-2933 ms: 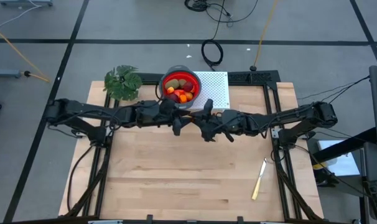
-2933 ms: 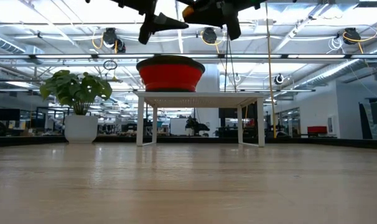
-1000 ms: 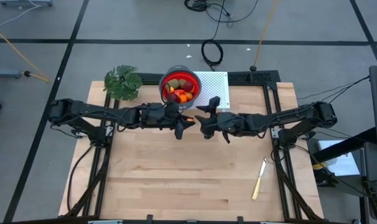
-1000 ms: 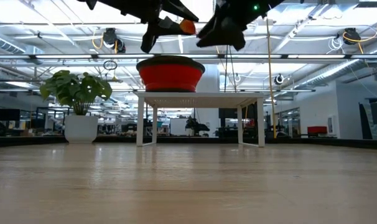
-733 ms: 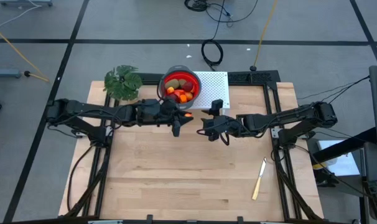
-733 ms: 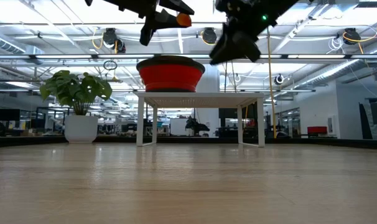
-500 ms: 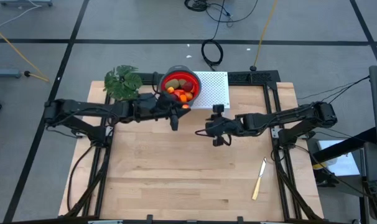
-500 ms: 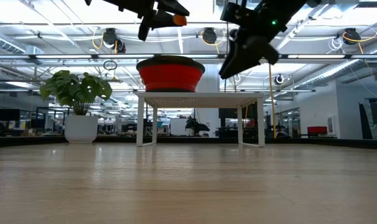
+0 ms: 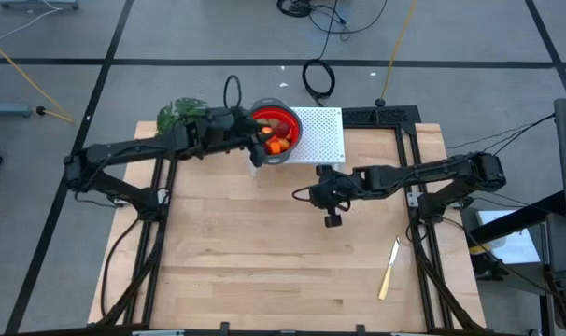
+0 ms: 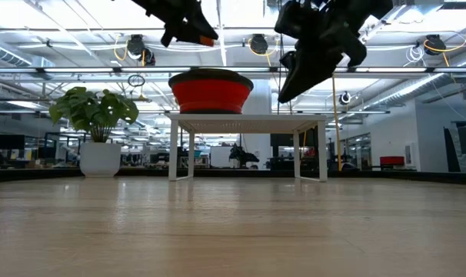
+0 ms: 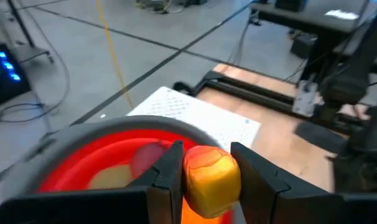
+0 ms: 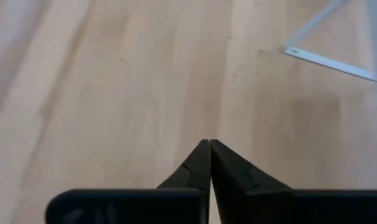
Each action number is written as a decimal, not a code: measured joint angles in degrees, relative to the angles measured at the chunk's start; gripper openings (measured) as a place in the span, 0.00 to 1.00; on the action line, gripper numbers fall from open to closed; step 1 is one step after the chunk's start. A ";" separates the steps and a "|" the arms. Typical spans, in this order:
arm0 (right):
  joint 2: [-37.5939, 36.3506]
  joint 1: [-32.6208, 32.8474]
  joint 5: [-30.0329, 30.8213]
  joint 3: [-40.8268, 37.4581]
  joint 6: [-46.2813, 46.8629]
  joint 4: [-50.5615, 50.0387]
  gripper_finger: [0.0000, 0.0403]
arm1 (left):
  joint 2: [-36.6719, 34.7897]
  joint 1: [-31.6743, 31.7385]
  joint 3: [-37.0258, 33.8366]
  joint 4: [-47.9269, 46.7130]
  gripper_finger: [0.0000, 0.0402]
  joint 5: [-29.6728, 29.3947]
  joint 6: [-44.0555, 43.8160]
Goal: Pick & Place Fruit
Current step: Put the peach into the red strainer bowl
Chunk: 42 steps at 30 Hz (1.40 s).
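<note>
My left gripper is shut on a small orange-yellow toy fruit and hangs over the left part of the red bowl. That bowl holds several more fruits and stands on a white perforated stand at the table's far edge. In the low view the left gripper is high above the bowl. My right gripper is shut with nothing in it, tipped down over the bare wood right of the middle; its fingers meet tip to tip. My left gripper pinches the orange-yellow fruit by two opposite sides between its two fingers. The fingers come nearly level, slanting a little down, from the table's left. The fruit is lifted clear, just above the red bowl's rim.
A leafy green plant in a white pot stands left of the bowl. A pale-handled knife lies near the table's right edge. The wide wooden tabletop stretches toward the near edge.
My left gripper has carried the orange fruit up and toward the far edge, ending over the red bowl, and has rolled on the way. My right gripper has shut on nothing, tipped downward and sunk a long way.
</note>
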 joint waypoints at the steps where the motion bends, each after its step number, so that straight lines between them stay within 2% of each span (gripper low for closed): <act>1: 0.00 -0.31 -1.40 0.00 0.00 0.04 0.01 | -0.05 0.67 0.48 -1.07 0.27 0.05 0.57; 6: 0.00 -2.43 -9.79 0.00 0.00 1.98 0.01 | 0.09 3.65 0.56 -3.61 0.27 3.08 1.47; 13: 0.00 -6.22 -26.41 0.00 2.26 6.92 0.00 | 1.73 5.22 0.54 -7.29 0.27 5.06 1.51; 16: 0.00 -7.52 -30.11 0.00 3.50 8.11 0.00 | 2.11 5.79 0.50 -8.97 0.27 5.96 1.67; 27: -0.04 -8.25 -30.85 0.00 3.66 7.94 0.00 | 6.40 7.19 0.50 -8.14 0.27 6.22 1.85; 42: -0.04 -8.23 -30.76 0.00 4.53 7.96 0.00 | 6.51 8.11 0.50 -7.83 0.27 6.07 1.25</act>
